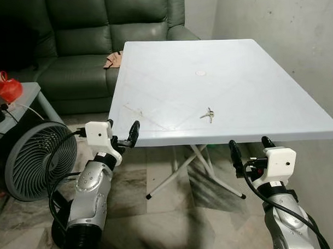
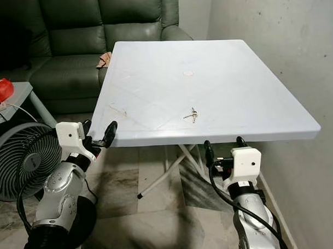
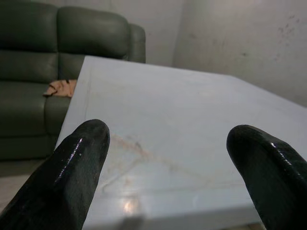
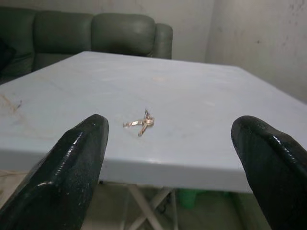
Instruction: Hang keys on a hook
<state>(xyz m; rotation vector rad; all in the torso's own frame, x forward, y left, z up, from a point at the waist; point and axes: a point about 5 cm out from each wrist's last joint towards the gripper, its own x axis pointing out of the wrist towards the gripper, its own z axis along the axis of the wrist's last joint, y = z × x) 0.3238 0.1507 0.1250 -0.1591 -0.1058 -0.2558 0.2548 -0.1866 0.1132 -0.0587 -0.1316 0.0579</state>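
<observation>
Keys (image 1: 209,115) lie loose on the white folding table (image 1: 264,94), near its front edge and a little right of centre, untouched by either arm. From the head camera, the left gripper (image 1: 125,137) is raised at the table's front left corner, a little higher than the tabletop, its two black fingers apart and holding nothing. The right gripper (image 1: 249,146) is raised in front of the front edge, nearer the keys, fingers likewise apart and empty. A green sofa (image 1: 97,34) stands behind the table and a floor fan (image 1: 31,159) sits to the left; no hook can be made out.

The left wrist view looks between the spread fingers (image 3: 72,177) across the bare tabletop toward the sofa.

The right wrist view frames the keys between the wide-open fingers (image 4: 76,163), on the tabletop beyond its near edge.

By my reading, nothing of the task is done: the keys must first be reached and pinched, then carried to a hook.
</observation>
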